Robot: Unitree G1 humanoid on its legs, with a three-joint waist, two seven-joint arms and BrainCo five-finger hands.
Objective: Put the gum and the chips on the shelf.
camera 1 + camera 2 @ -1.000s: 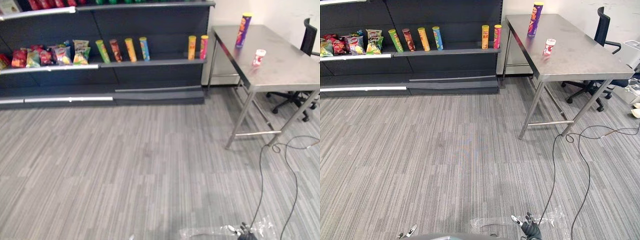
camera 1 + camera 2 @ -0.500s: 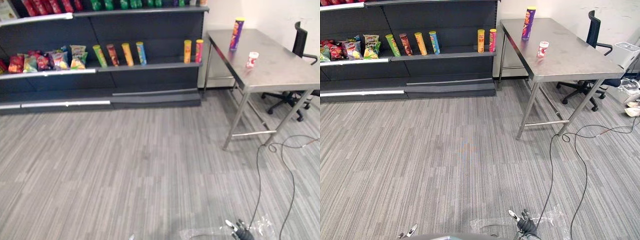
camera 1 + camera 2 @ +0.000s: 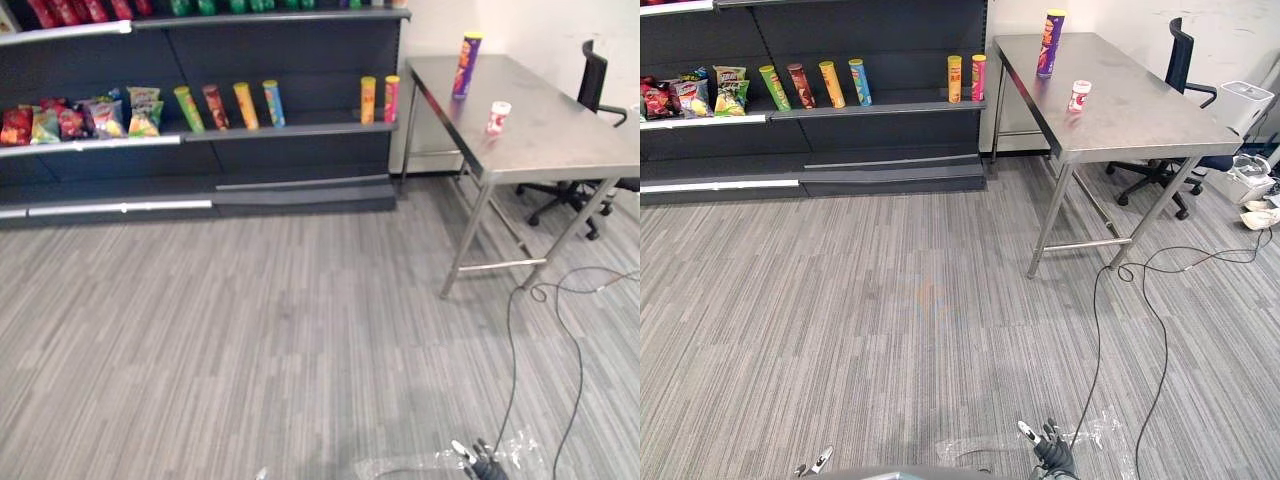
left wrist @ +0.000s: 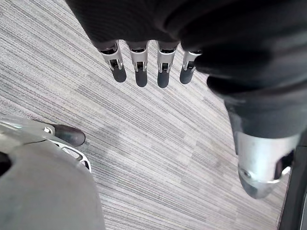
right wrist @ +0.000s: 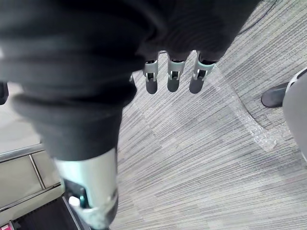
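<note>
While left hand and right hand hang empty, fingers straight, one purple chips can and one gum tub stand apart on the steel table, six chip cans on the adjacent shelf.

A: What is cut off beside the surface?
B: The shelf is cropped at its top row and left end. The chair behind the surface is partly hidden.
A: And the small tub on the surface?
B: Too small to be identified.
</note>
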